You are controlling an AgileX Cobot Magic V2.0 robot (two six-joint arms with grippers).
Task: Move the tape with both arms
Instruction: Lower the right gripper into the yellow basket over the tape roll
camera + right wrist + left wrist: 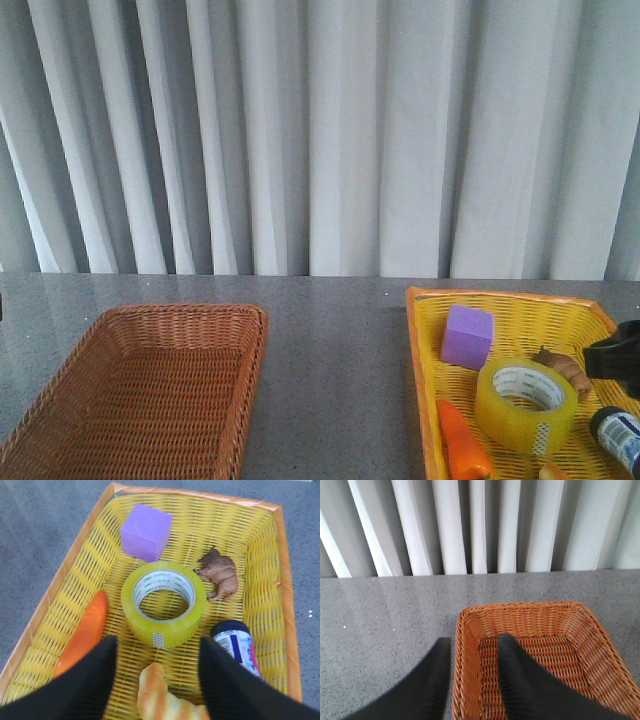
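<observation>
Tape (164, 603) lay ungrasped in yellow basket (260, 570), right tool (157, 647) spread above it, left tool (472, 652) released over wicker basket (545, 611); transfer not begun.

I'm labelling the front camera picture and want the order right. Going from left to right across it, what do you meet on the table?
Brown wicker basket → yellow basket → carrot → tape → dark bottle.

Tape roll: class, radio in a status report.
Both hands open: left hand straddles wicker basket rim, right hand above tape. Tape flat in yellow basket. Bread under hand.
</observation>
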